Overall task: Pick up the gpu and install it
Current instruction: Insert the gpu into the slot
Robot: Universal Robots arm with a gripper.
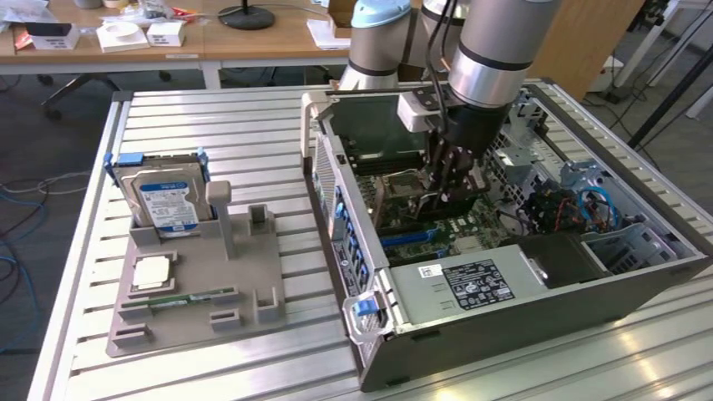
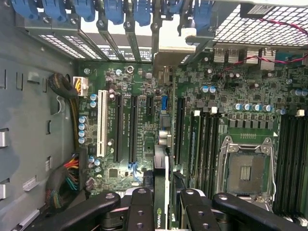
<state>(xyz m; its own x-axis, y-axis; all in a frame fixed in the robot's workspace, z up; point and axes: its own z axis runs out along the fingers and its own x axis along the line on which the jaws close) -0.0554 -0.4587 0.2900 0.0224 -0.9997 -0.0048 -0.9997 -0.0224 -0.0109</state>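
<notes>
Gpu is held edge-on between the black fingers of the gripper, which is clamped on both of its faces. A green logo shows on the card's near edge. The card hangs inside the open case, just above the motherboard. From the wrist it lines up with the gap between the long black slots on one side and the memory sockets on the other. Whether its lower edge touches the board I cannot tell.

A white slot lies beyond the black ones, and the bare CPU socket sits past the memory sockets. Blue latches run along the case's rear wall.

In the exterior view the arm reaches straight down into the case, with the gripper low over the board. The power supply with its label lies near the case's front edge.

Well apart, toward the exterior view's left, a grey tray rests on the slatted table. A hard drive stands upright at the tray's far end, and a memory stick lies near its front.
</notes>
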